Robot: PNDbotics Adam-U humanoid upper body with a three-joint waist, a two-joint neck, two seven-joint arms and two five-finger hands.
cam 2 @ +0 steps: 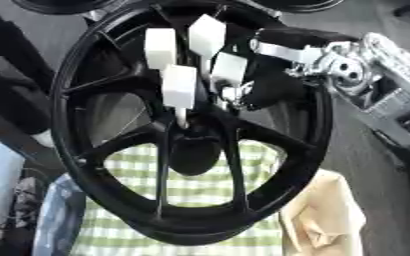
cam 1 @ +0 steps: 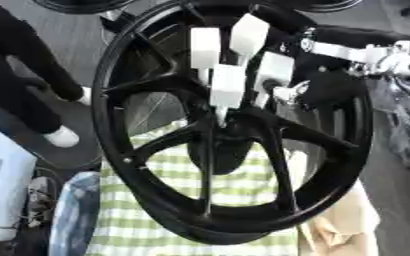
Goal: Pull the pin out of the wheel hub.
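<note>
A big black spoked wheel point(cam 1: 130, 165) stands tilted and fills both views. Its dark hub point(cam 1: 222, 135) sits where the spokes meet. A thin pale pin point(cam 1: 219, 118) sticks up out of the hub. My right hand point(cam 1: 331, 87) comes in from the upper right, black with a white bracket, and hangs over the hub. Its dark fingers point(cam 1: 228, 90) are at the rightmost of four white blocks on stems. The lowest block is the pin's own head; whether anything pinches the pin is hidden. My left hand shows in neither view.
A green-and-white checked cloth point(cam 1: 156, 225) lies under the wheel, and a tan bag point(cam 2: 322, 215) lies at the lower right. A person's dark legs with white shoes point(cam 1: 61, 136) stand at the left. Grey equipment point(cam 2: 392, 95) sits at the right.
</note>
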